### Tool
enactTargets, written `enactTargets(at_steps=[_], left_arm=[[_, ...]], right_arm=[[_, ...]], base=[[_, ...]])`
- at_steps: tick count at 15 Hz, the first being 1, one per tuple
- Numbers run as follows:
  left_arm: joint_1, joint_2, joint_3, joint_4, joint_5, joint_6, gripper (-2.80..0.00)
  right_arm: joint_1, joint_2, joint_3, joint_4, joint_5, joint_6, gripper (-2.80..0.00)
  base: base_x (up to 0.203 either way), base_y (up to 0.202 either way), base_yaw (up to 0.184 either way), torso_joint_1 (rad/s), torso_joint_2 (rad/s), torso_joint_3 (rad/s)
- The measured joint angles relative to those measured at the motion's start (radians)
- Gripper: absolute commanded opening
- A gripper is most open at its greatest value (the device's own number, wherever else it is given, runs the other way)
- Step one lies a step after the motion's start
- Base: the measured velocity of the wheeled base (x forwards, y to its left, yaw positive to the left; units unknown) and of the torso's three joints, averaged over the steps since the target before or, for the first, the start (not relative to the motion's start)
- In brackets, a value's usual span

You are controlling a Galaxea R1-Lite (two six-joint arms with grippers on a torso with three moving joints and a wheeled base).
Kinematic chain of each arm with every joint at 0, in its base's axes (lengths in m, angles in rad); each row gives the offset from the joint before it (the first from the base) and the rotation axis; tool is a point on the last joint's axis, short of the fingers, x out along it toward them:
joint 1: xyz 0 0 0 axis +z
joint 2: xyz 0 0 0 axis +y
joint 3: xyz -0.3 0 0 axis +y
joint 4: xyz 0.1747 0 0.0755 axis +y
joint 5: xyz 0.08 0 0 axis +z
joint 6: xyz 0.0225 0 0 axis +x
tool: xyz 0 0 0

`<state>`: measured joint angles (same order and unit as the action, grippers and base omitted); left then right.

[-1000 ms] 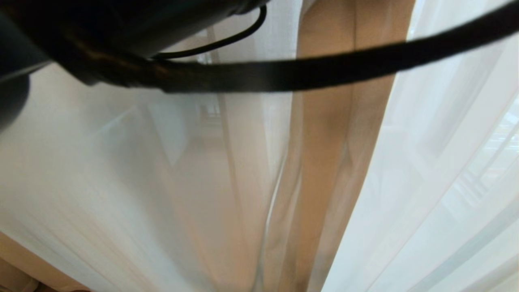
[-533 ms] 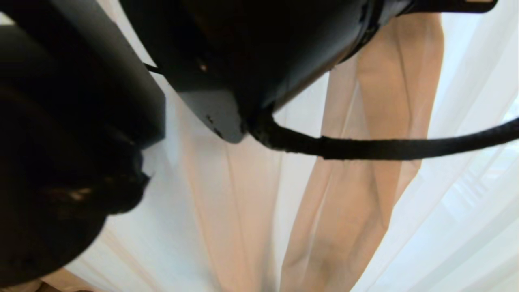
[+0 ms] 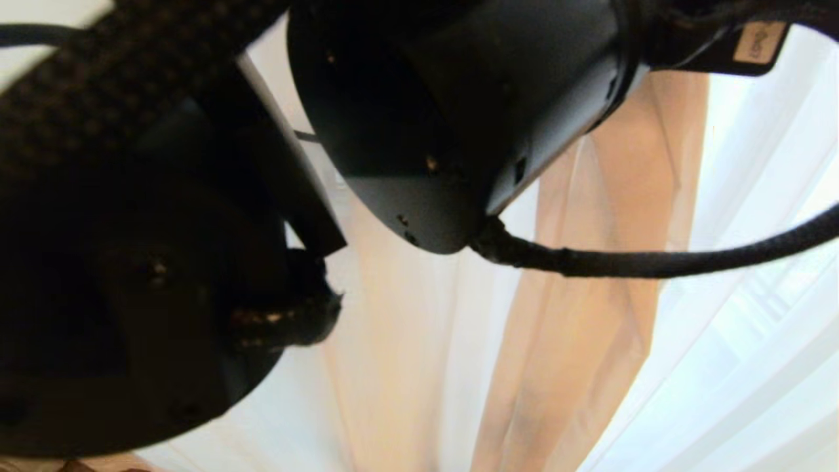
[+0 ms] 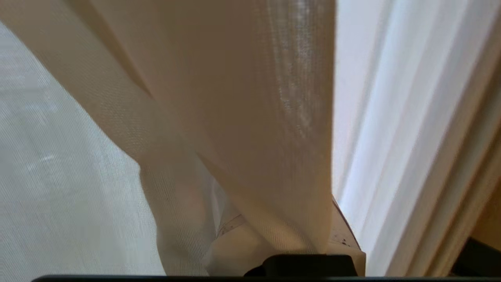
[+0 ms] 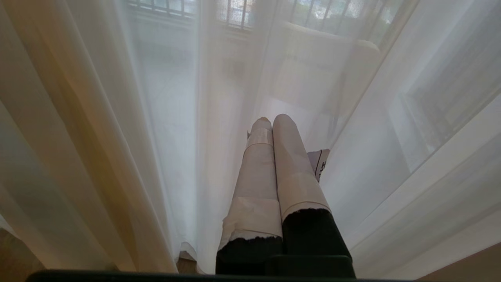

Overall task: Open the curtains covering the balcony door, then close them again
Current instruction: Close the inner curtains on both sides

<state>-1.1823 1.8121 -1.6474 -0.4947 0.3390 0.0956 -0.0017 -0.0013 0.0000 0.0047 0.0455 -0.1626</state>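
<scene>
The sheer white curtains (image 3: 741,367) hang in long folds across the whole head view, and a beige drape (image 3: 590,341) shows in front of them. My left arm (image 3: 426,131) is raised close to the head camera. The left gripper (image 4: 289,231) is shut on a taut curtain fold (image 4: 250,117) that covers its taped fingers (image 4: 235,239). My right gripper (image 5: 272,119) is shut and empty, its taped fingers pointing at the curtains (image 5: 172,117). The balcony door is hidden behind the fabric.
A black cable (image 3: 655,262) from the left arm sags across the head view. A barred railing (image 5: 235,9) and pale balcony floor show dimly through the curtain. A strip of wooden floor (image 5: 15,258) lies below the hem.
My left arm has moved down and across the head camera, now filling its left and top. The cable hangs lower. The curtain folds and beige drape have shifted right.
</scene>
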Motion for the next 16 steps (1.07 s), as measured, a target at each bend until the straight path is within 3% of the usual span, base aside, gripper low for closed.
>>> enactTargets(at_steps=[8,12,16], left_arm=[[0.137,-0.013,-0.045,0.009,0.239,0.009,-2.8],[0.207,-0.016,-0.047,0.032,0.263,0.006,-2.8],[0.189,-0.02,-0.047,0.033,0.256,0.008,-2.8]], right_arm=[[0.0,0.0,0.0,0.0,0.0,0.0,-2.8],[0.0,0.0,0.0,0.0,0.0,0.0,-2.8],[0.0,0.0,0.0,0.0,0.0,0.0,-2.8]], base=[[0.0,0.0,0.0,0.0,0.0,0.0],[0.0,0.0,0.0,0.0,0.0,0.0],[0.0,0.0,0.0,0.0,0.0,0.0]])
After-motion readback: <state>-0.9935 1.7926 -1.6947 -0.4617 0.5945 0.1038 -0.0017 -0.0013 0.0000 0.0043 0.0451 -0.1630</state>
